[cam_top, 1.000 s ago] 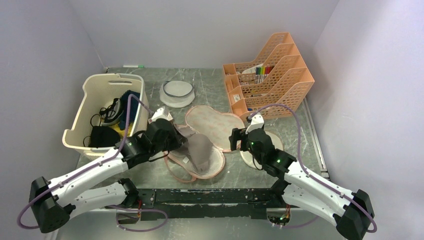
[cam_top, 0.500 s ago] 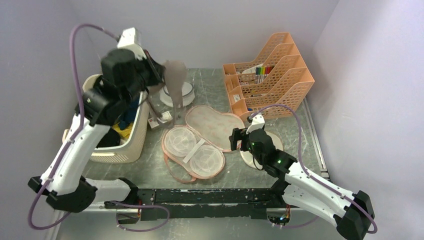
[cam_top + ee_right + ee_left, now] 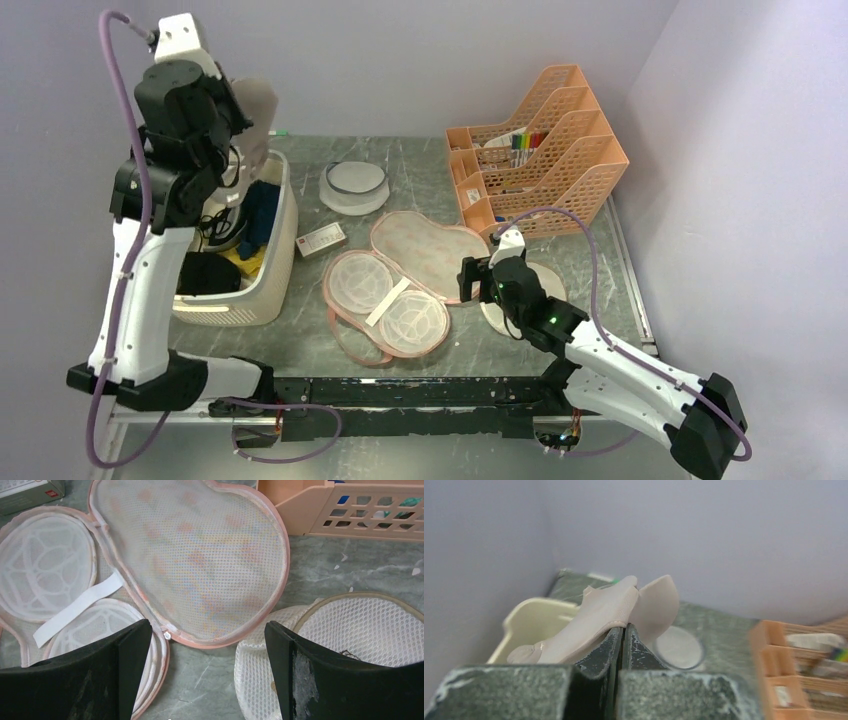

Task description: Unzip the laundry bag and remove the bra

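blocked: basket [image 3: 240,300] left, orange rack [image 3: 560,190] back-right | open: bare table [image 3: 300,350] in front of laundry bag [image 3: 425,250]

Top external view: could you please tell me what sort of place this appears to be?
Probably a robot test cell staged as a laundry corner: plain walls round a stone-patterned table, a cream basket of dark clothes, and an opened laundry bag.

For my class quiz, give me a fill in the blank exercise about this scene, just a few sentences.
1. The left gripper is shut on the ____.
2. That gripper hangs high above the cream ____.
3. The laundry bag lies ____ on the table, its flap folded back.
4. The right gripper is open and holds ____.
Answers: bra; basket; open; nothing.
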Motion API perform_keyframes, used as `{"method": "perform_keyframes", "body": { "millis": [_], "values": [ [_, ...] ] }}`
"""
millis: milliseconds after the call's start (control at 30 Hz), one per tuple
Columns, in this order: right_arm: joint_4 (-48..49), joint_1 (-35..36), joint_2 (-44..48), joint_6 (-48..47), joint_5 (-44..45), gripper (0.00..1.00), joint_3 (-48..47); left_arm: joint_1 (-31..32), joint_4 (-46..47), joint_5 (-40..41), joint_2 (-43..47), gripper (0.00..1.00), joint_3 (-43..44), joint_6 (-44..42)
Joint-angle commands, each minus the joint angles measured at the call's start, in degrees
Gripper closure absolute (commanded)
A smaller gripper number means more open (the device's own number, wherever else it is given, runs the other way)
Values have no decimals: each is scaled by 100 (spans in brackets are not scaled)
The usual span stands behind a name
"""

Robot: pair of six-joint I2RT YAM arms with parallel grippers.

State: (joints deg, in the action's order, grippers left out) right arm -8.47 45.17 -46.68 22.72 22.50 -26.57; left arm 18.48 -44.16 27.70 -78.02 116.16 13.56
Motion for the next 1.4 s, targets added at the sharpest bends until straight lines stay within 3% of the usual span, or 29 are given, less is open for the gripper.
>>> {"method": "perform_keyframes", "body": {
  "millis": [0,100,300,700,933,1100,1167,1267,1367],
  "values": [
    [135,-17,0,30,67,16,-32,-73,282,1806,717,93,-1073,-615],
    [132,-17,-35,31,60,16,-28,-73,340,2324,1253,93,-2068,-595],
    [139,-17,-138,30,40,16,-53,-73,104,2397,1735,93,-3555,-254],
    [132,-15,-231,17,45,16,-84,-73,160,944,240,93,-4312,352],
    [129,-17,-349,15,52,16,-115,-508,1403,-294,391,93,-5091,155],
    [137,-17,-490,-2,57,16,-142,-929,1828,-487,579,93,-5686,78],
    [131,-13,-562,1,74,16,-167,-951,1744,-491,630,80,-5712,108],
    [137,-17,-642,10,80,16,-182,-951,1878,-684,952,45,-5820,64],
    [120,-15,-688,-1,52,16,-199,-952,2048,-914,1325,27,-5936,47]
  ]
}}
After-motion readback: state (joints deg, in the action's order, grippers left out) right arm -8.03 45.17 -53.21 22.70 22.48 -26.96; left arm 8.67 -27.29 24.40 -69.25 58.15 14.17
